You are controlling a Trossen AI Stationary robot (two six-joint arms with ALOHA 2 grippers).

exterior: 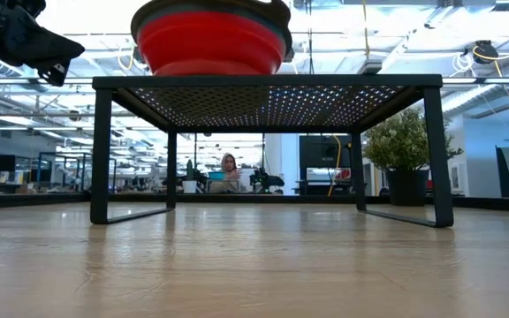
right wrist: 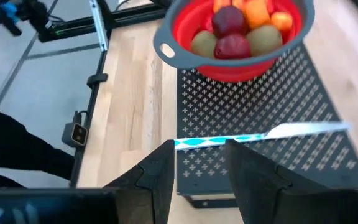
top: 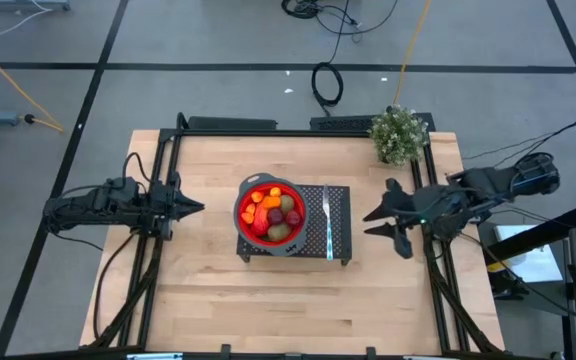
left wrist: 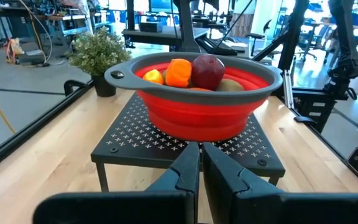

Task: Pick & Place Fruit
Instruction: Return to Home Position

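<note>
Fruit (top: 272, 212) lies heaped in the red colander (top: 240, 212) on the black shelf (top: 341, 228), knife (top: 327, 215) just beside it, so the placing looks done and only the arms' retreat home is left. Left gripper (top: 196, 208), fingers together, levels at the shelf from the left side; right gripper (top: 368, 223), fingers apart, points at it from the right, near the knife.

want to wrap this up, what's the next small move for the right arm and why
Probably draw the right tool back from the shelf and shut it: the fruit sits in the red colander, the knife lies beside it, and this tool hangs open and empty. The left tool is shut at the table's left.
</note>
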